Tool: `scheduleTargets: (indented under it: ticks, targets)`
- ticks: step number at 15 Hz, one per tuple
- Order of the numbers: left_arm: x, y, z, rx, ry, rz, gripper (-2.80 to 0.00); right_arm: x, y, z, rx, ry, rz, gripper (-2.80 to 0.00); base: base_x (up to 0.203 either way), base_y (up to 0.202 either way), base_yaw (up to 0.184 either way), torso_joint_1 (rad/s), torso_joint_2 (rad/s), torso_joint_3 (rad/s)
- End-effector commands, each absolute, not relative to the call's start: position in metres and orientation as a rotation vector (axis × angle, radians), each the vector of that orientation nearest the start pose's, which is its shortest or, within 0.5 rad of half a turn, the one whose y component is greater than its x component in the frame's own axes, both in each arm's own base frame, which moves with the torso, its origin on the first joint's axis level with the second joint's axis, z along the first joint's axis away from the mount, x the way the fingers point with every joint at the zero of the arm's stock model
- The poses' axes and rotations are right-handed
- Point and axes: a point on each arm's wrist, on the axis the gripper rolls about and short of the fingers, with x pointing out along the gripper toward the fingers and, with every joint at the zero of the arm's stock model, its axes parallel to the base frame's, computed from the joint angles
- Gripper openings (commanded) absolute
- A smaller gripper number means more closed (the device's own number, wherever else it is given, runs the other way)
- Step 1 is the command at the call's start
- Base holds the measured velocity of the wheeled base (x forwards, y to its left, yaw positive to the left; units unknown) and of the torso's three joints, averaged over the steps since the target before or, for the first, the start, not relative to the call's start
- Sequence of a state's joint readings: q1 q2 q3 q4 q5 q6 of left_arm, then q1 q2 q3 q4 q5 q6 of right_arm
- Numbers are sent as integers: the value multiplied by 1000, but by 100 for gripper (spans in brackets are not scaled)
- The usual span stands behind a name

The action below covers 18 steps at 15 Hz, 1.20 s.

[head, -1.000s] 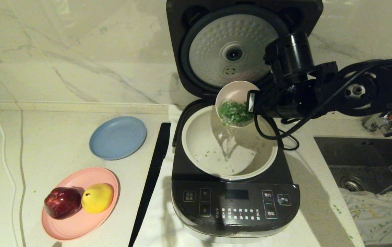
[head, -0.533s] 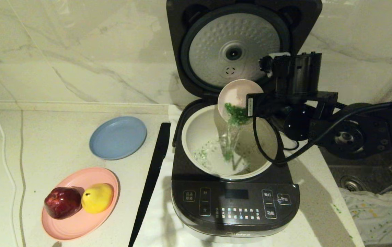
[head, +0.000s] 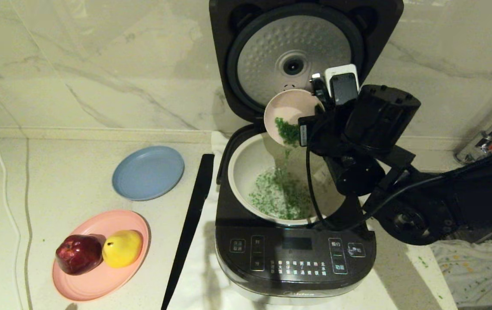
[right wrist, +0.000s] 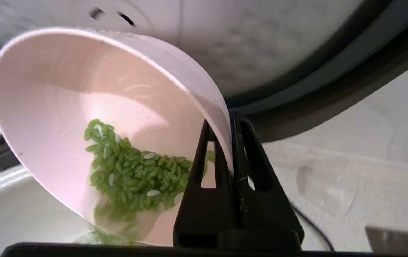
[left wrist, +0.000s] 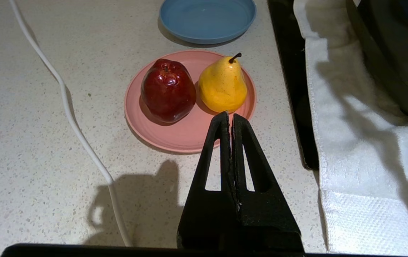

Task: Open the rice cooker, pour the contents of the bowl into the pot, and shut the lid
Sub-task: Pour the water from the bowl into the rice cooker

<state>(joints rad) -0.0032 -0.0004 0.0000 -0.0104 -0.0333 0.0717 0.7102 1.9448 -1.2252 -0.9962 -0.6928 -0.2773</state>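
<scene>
The dark grey rice cooker (head: 295, 254) stands open, its lid (head: 293, 56) upright with the silver dimpled disc facing me. My right gripper (right wrist: 227, 117) is shut on the rim of the pale pink bowl (head: 289, 110), which is tipped steeply over the back of the cream pot (head: 246, 163). Green and white grains (right wrist: 136, 171) slide out of the bowl and fall into a heap (head: 280, 200) on the pot's floor. My left gripper (left wrist: 229, 115) is shut and holds nothing, above the counter near the pink plate.
A pink plate (head: 99, 280) with a red apple (head: 78, 254) and a yellow pear (head: 121, 247) sits front left, with a blue plate (head: 147, 172) behind it. A black strip (head: 190, 224) and a white towel (left wrist: 364, 142) lie beside the cooker. A white cable (left wrist: 75, 117) runs at the left. A cloth (head: 478, 271) lies at the right.
The right arm has swung round and tipped the bowl further. Most of the green grains have poured out, and the heap in the pot has grown.
</scene>
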Motion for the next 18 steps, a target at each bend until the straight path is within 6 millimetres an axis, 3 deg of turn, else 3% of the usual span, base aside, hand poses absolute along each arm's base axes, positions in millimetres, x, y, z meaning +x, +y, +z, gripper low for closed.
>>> scheduleTargets:
  ticks: [1,18]
  targets:
    - [-22,-1,75,72,-6,-37,-280,303,246,231,-135,-229,-17,-280,0,0,0,0,0,0]
    - [-22,-1,75,72,-7,-37,-280,305,246,230,-191,-341,-67,-280,0,0,0,0,0,0]
